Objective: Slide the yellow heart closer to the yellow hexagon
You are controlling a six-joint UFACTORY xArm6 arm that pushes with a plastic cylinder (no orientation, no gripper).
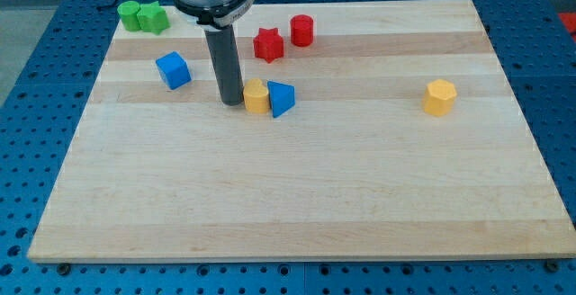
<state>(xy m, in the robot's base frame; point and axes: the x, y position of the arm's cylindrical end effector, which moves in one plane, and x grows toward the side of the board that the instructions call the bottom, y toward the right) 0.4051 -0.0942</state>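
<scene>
My tip (233, 102) is touching the yellow heart (256, 96), the blue block (281, 98) blocking its right; yellow hexagon (440, 97) well apart; no jaws showing.

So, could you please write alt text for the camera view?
My tip rests just left of the yellow heart, which touches a blue block; the yellow hexagon sits far right on the wooden board. Red, green and blue blocks lie near the top.

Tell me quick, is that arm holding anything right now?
No gripper: the arm ends in a rod and holds nothing.
My tip sits on the board at the yellow heart's left side, touching or nearly so.
</scene>
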